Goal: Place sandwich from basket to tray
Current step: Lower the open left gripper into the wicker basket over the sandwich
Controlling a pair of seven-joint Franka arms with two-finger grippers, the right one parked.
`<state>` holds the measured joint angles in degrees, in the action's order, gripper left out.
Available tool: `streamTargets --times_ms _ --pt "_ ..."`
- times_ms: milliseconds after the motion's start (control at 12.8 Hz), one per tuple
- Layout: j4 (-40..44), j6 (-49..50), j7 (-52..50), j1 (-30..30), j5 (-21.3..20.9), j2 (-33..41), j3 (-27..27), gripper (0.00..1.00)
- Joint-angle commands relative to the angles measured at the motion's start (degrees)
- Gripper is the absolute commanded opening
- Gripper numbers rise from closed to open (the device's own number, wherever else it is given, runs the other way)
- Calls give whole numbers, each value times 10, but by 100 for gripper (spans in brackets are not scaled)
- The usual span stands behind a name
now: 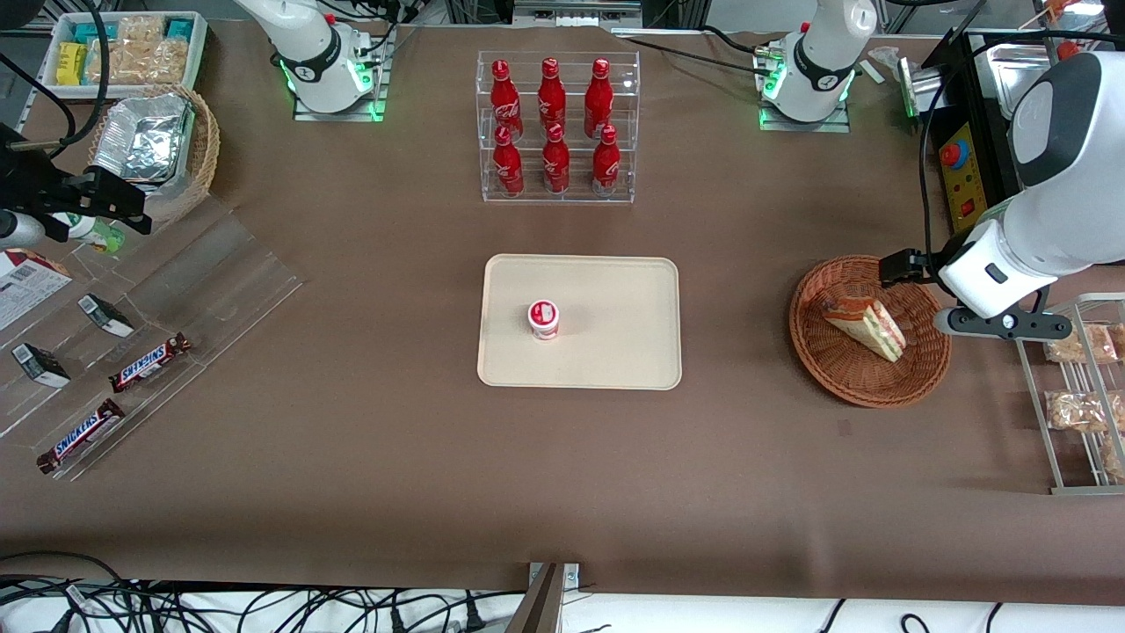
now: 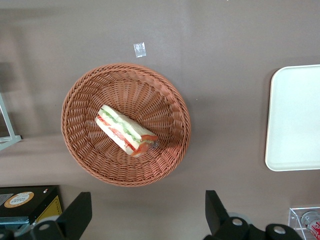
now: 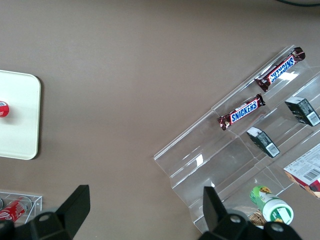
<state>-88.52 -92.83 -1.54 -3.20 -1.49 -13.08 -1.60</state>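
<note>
The sandwich [image 1: 866, 323] [image 2: 125, 131], a pale bread wedge with red, green and yellow layers, lies on its side in the round reddish-brown wicker basket [image 1: 844, 387] [image 2: 85, 150]. My left gripper [image 1: 901, 266] [image 2: 146, 196] hovers above the basket's rim, on the side farther from the front camera. It is open, with nothing between its wide-set fingers. The cream-beige tray [image 1: 615, 352] [image 2: 295, 120] lies flat at mid-table, apart from the basket toward the parked arm's end. A small red-and-white cup [image 1: 543, 319] stands on the tray.
A clear rack of red bottles [image 1: 556, 127] stands farther from the front camera than the tray. A wire rack with bagged snacks [image 1: 1085, 396] sits beside the basket at the working arm's end, with a black control box [image 1: 962, 167] farther back. An acrylic stand with Snickers bars [image 1: 149, 362] lies toward the parked arm's end.
</note>
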Motion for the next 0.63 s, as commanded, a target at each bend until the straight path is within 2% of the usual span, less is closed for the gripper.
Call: streamTargets --times_ms 0,157,392,549 --pt "20 17 13 -1 14 -6 7 100" --pt "21 22 4 2 14 -7 7 100" --pt "12 19 -115 16 14 -32 7 100" --pt "10 15 -157 21 12 -59 8 100"
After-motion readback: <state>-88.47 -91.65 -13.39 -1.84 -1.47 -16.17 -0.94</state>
